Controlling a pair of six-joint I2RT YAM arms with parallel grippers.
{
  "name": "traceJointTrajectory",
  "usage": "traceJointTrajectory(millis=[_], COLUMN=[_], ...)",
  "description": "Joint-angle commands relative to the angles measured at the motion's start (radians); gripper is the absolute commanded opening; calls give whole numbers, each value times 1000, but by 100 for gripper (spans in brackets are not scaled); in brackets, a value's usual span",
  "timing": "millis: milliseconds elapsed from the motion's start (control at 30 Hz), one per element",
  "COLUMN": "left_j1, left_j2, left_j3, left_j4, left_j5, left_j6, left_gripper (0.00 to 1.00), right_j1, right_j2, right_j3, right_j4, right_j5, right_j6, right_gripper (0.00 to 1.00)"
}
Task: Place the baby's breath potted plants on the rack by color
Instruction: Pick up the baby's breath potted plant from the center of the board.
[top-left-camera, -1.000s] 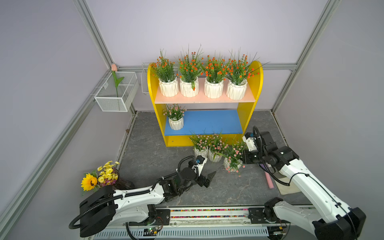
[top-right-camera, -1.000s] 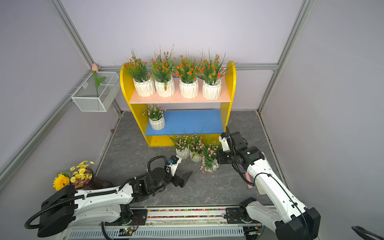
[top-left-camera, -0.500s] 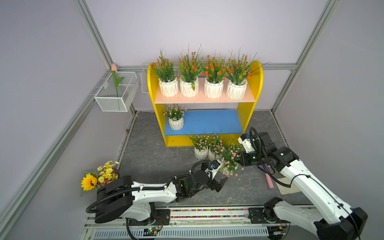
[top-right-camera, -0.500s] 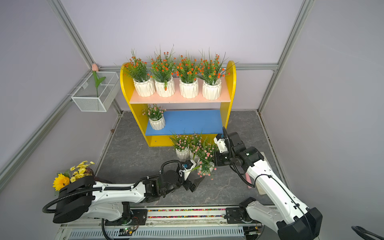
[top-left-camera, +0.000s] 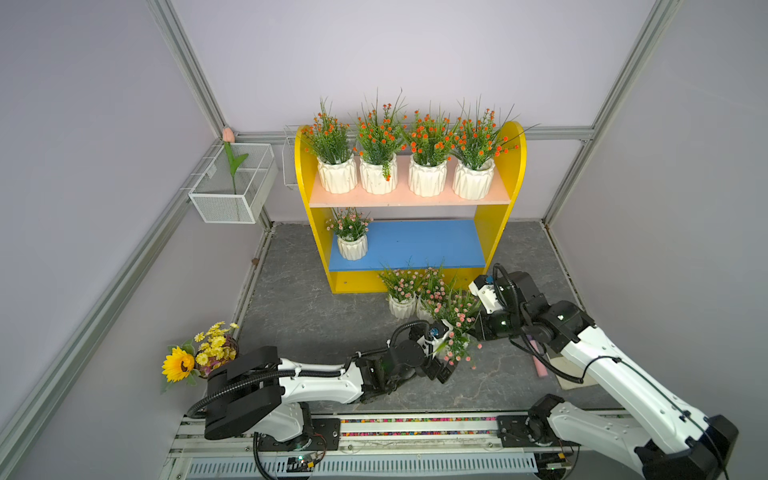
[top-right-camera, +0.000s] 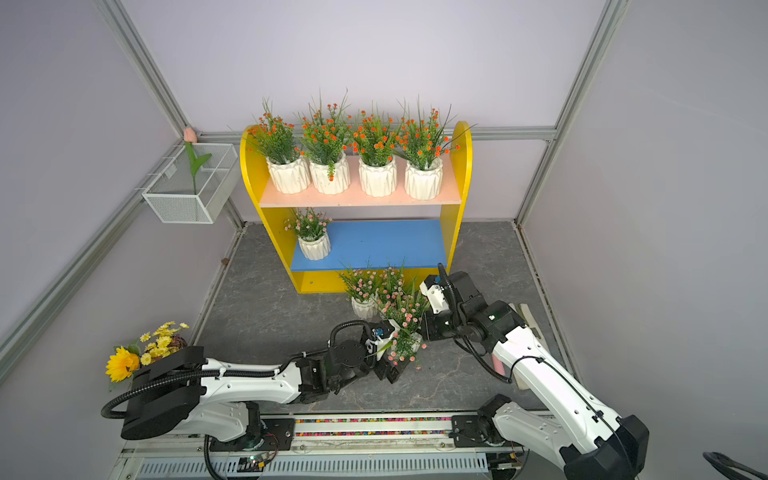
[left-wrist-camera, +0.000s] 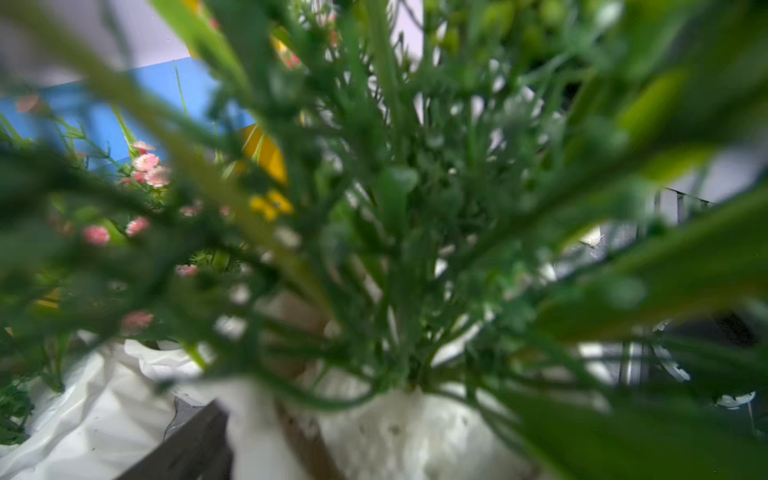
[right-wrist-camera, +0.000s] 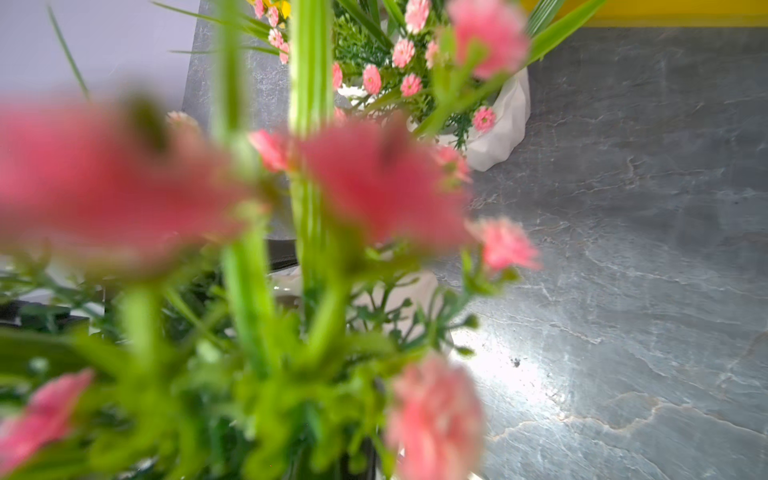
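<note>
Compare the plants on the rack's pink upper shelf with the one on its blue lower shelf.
The upper-shelf plants have orange blooms; the lower-shelf plant has pale pink ones. Four stand in a row along the pink shelf; just one stands on the blue shelf, at one end. All sit upright in white ribbed pots.

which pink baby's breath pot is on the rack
The pink pot alone on the blue lower board; the other pink ones are in front of the rack.
</note>
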Motion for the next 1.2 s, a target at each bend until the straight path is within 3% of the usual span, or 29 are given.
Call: traceJointTrajectory(millis=[0, 233, 367, 467, 567, 767, 1167], left_j1=[-13, -13, -13, -13, -13, 20, 233], left_j2=[20, 23, 22, 20, 11, -22, -104], left_j3=[38, 37, 40, 52, 68, 114, 256], left_j4=[65, 77, 72, 47, 8, -76, -221], left_j5=[-3, -15, -34, -82, -142, -178, -154], left_j6=[9, 21, 20, -7, -32, -38, -33], left_gripper=[100, 96, 75, 49, 40, 40, 41], right_j1=[20, 28, 28, 25, 21, -35, -136], right_j2=[-37, -34, -33, -37, -44, -120, -277], right_j3=[-7, -20, -29, -29, -29, -21, -10], right_j4=[128, 143, 134, 122, 118, 73, -76], right_j5=[-132, -151, -131, -98, -75, -35, 49], right_j6=[50, 60, 49, 40, 35, 30, 1], right_gripper=[11, 11, 14, 17, 21, 30, 34])
